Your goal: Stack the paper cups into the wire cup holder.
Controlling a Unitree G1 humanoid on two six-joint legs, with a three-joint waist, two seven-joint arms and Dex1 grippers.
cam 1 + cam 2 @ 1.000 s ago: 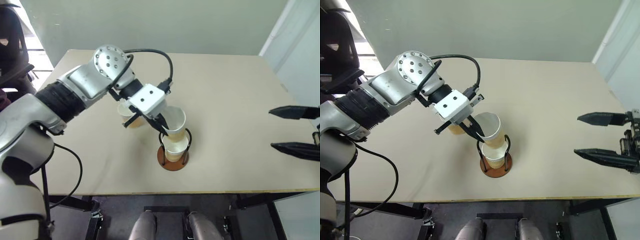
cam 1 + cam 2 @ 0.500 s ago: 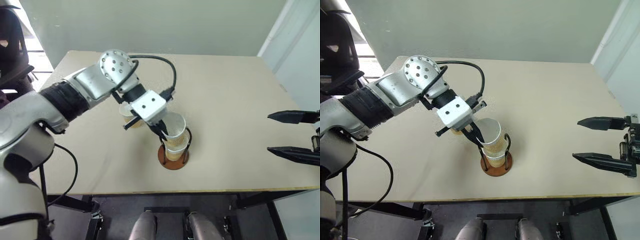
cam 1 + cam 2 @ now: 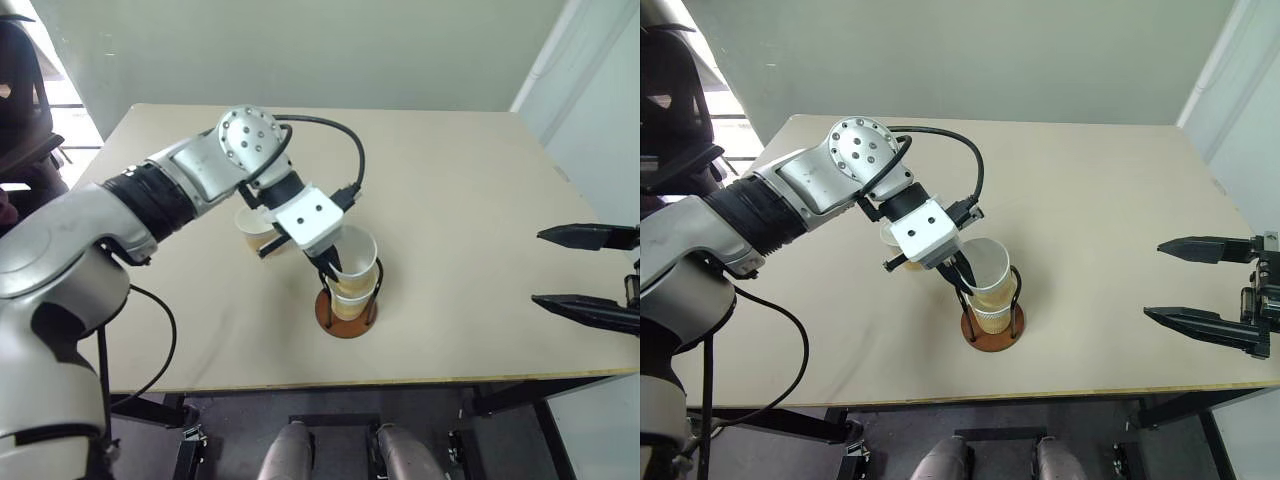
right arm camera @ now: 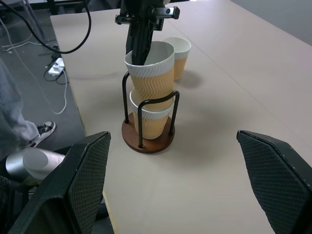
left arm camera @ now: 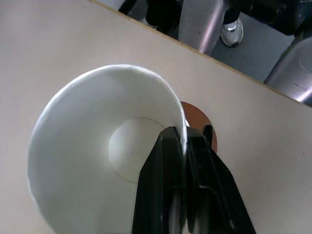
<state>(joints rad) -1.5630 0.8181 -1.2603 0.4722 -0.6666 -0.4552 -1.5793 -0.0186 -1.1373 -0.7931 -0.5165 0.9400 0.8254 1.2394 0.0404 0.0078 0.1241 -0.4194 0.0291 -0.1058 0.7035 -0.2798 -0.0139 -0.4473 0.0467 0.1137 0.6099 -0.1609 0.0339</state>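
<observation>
Bare table [image 3: 470,200] between right tool [image 3: 590,272] and wire cup holder [image 3: 347,310], left tool [image 3: 960,275] and arm blocking holder's left side, lone paper cup [image 4: 178,53] just behind.

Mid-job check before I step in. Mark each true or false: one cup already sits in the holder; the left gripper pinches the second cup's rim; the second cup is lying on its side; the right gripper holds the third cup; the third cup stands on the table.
1. One cup already sits in the wire cup holder. True.
2. The left gripper pinches the second cup at its rim. True.
3. The second cup lies on its side. False: it is upright, nested in the lower cup.
4. The right gripper holds the third cup. False: it is open and holds nothing.
5. The third cup stands on the table. True.
</observation>
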